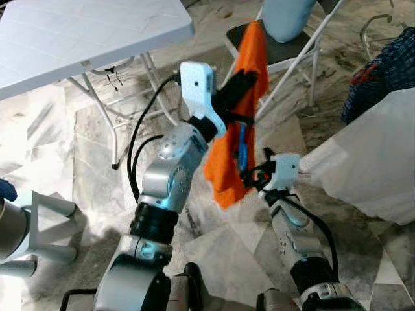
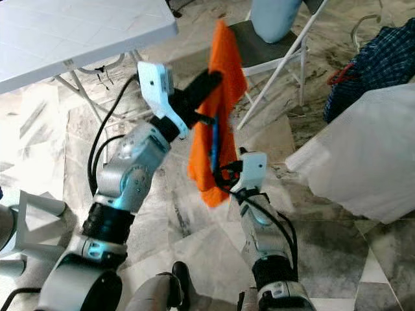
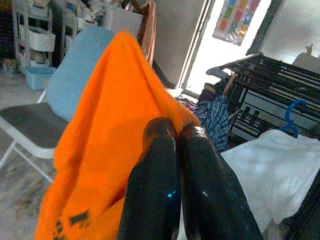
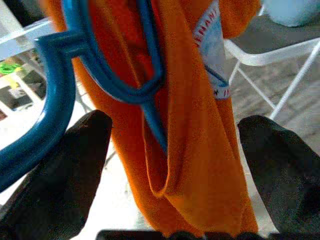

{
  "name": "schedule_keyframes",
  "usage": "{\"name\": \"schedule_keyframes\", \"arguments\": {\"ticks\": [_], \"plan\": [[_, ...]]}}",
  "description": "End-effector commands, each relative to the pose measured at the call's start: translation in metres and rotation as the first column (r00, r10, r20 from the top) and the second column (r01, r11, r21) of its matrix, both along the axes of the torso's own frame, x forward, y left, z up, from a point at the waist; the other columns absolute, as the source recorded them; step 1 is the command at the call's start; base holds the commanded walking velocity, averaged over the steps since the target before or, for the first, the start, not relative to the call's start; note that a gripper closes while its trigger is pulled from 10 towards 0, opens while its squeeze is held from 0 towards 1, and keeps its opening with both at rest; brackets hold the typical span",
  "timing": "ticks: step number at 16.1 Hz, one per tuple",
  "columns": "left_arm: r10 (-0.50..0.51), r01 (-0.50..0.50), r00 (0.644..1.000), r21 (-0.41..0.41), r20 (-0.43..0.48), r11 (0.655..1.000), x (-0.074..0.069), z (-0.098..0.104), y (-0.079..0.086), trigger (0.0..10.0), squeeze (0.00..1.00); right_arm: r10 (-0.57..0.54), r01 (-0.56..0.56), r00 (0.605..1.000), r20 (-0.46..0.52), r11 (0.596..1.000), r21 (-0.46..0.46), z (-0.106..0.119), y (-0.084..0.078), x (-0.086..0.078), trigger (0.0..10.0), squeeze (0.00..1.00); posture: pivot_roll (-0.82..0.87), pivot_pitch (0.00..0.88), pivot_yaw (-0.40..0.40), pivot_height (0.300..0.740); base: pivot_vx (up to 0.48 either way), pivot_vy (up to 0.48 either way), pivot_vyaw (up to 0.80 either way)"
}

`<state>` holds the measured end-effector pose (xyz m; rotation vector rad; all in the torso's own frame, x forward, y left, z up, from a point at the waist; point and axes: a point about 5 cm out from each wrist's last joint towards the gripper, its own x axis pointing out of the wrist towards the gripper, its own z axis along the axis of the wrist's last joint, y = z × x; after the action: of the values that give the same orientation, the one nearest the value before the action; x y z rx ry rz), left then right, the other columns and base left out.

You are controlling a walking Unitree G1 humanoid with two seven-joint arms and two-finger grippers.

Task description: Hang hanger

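above the marble floor [image 1: 84, 129], mid-scene, left gripper [image 1: 241, 87] is raised with fingers [image 3: 160, 165] pinched together on an orange garment [image 1: 243, 97] that hangs down from them. blue hanger [image 4: 100, 75] sits against the cloth, lower, just beside the right gripper [image 1: 254, 175], whose fingers [image 4: 75, 165] are spread wide, holding nothing. white folding table [image 1: 78, 39] far left, folding chair [image 1: 295, 48] behind the garment, white cloth [image 1: 369, 155] right.
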<state>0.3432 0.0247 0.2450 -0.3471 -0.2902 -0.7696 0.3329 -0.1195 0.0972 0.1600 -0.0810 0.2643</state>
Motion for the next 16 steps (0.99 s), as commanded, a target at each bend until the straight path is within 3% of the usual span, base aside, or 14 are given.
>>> {"name": "schedule_keyframes", "arguments": {"ticks": [1,2,5,8,10,14,16], "plan": [[-0.002,0.002,1.0,0.01,-0.018,1.0,-0.003,-0.009,0.001,5.0,0.0,-0.036,0.035,0.998,0.056,0.999,0.008,0.013,0.001,0.006,10.0,0.0,-0.04,0.2,0.155,0.74,0.0,0.0,0.0],[0.024,-0.023,0.999,0.025,-0.028,0.999,0.0,-0.014,0.004,5.3,0.0,-0.077,0.077,0.996,0.053,0.997,0.0,0.013,-0.006,0.007,10.0,0.0,-0.04,0.2,0.154,0.74,0.0,0.0,0.0],[0.131,-0.126,0.989,0.079,-0.064,0.989,0.008,-0.034,0.021,4.9,0.0,-0.192,0.193,0.98,0.045,0.981,-0.02,0.006,-0.033,0.0,10.0,0.0,-0.04,0.199,0.15,0.74,0.0,0.0,0.0],[0.18,-0.169,0.979,0.12,-0.091,0.978,0.01,-0.049,0.03,5.1,0.0,-0.275,0.277,0.96,0.048,0.96,-0.046,0.0,-0.059,-0.009,10.0,0.0,-0.06,0.196,0.142,0.74,0.0,0.0,0.0],[0.183,-0.171,0.979,0.128,-0.093,0.977,0.011,-0.053,0.03,4.9,0.0,-0.289,0.291,0.956,0.045,0.955,-0.057,-0.002,-0.066,-0.013,10.0,0.0,-0.07,0.196,0.141,0.74,0.0,0.0,0.0],[0.166,-0.154,0.982,0.129,-0.091,0.98,0.013,-0.052,0.022,5.0,0.0,-0.206,0.207,0.978,0.017,0.972,-0.108,-0.009,-0.069,-0.022,10.0,0.0,-0.08,0.194,0.149,0.74,0.0,0.0,0.0],[0.163,-0.153,0.983,0.116,-0.087,0.981,0.014,-0.048,0.022,5.0,0.0,-0.191,0.18,0.981,-0.034,0.962,-0.206,-0.023,-0.076,-0.031,10.0,0.0,-0.08,0.201,0.15,0.74,0.0,0.0,0.0]]}}
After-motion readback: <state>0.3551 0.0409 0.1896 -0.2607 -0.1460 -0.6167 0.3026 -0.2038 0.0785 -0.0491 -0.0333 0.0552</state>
